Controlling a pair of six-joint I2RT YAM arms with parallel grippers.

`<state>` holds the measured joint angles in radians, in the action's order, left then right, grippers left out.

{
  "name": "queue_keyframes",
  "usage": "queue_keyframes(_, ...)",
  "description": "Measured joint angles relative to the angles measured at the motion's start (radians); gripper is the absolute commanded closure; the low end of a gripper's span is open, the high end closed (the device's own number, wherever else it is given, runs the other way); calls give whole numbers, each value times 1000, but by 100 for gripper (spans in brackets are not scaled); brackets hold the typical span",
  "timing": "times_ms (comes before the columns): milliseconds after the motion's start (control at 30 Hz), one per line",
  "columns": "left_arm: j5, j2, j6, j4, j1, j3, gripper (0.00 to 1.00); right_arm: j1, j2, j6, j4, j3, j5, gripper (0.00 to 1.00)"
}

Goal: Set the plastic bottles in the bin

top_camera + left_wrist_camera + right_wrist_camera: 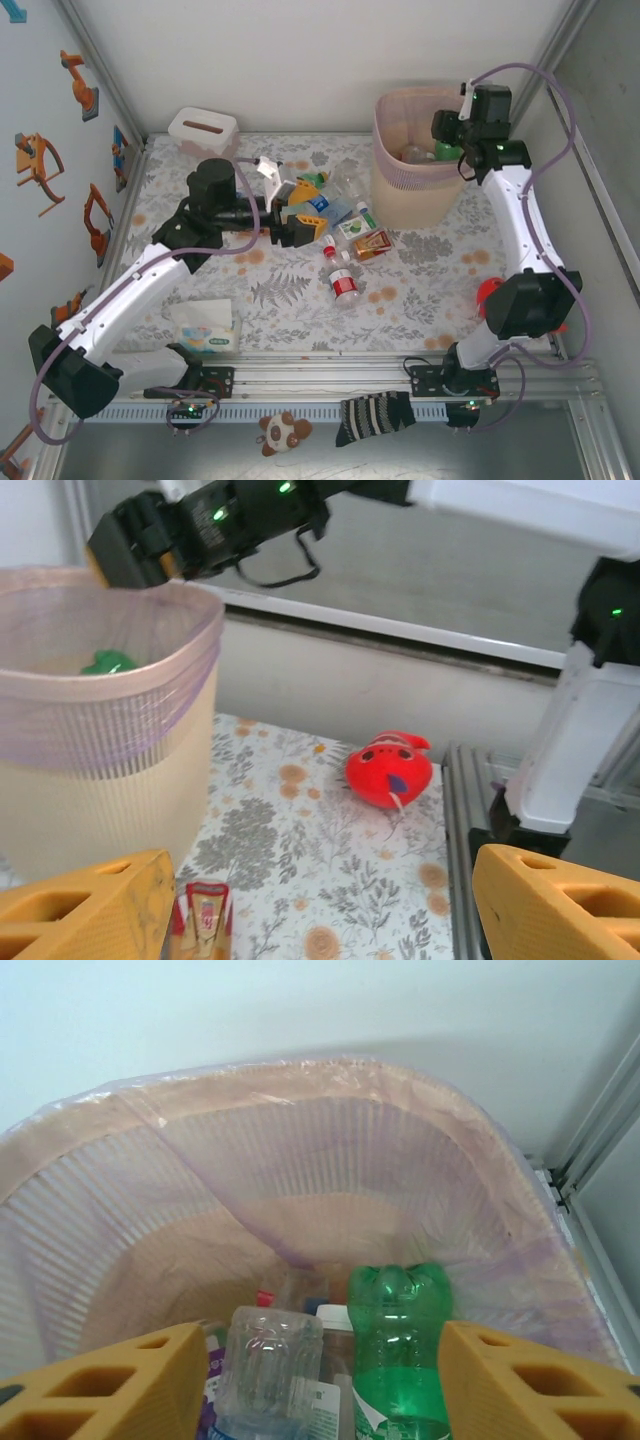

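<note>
Hovering: right gripper [320, 1380] hangs over the bin [400, 197], fingers spread, nothing held.
Bin contents: green bottle [398, 1350] stands base-up inside the pink liner. A clear bottle [268, 1365] is beside it, with more underneath.
Left gripper [320, 905]: fingers wide apart and empty, well above the bottle pile [335, 200] mid-table.
Key relation: the pile sits under and just ahead of the left gripper, and the bin stands just to the pile's right. The left arm is clearly nearer; the right arm is up over the bin.
Nearest target: amber bottle [201, 920] shows below the left gripper, off-centre, close to the finger on the view's left. It probably needs a sideways shift before closing.
Axes: pile bottles lie flat and point every way. The red-label bottle [343, 284] lies apart on the near side, long axis roughly near-to-far.
Surface: floral tablecloth [420, 290], flat; bottles will likely roll if nudged.
Room: white-walled enclosure with a metal rail at the near edge. Tissue box [203, 130] far left, tissue pack [205, 330] near left, red toy [388, 770] on the right; none are targets.
</note>
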<state>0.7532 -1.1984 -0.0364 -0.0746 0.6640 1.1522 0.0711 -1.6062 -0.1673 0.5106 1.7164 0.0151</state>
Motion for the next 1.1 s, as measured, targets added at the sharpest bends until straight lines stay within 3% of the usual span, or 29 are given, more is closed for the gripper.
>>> queue_keyframes(167, -78, -33, 0, -47, -10, 0, 24, 0, -65, -14, 160, 183, 17, 61)
queue_keyframes(400, -138, -59, 0, -98, -21, 0, 24, 0, -242, -36, 388, 404, 93, 73)
queue_keyframes(667, -151, -71, 0, -108, -37, 0, 24, 5, -429, -27, 527, 492, 189, 73)
queue_keyframes(1100, -151, -76, 8, -113, -50, 0, 24, 28, -573, 25, 535, 540, 274, 74)
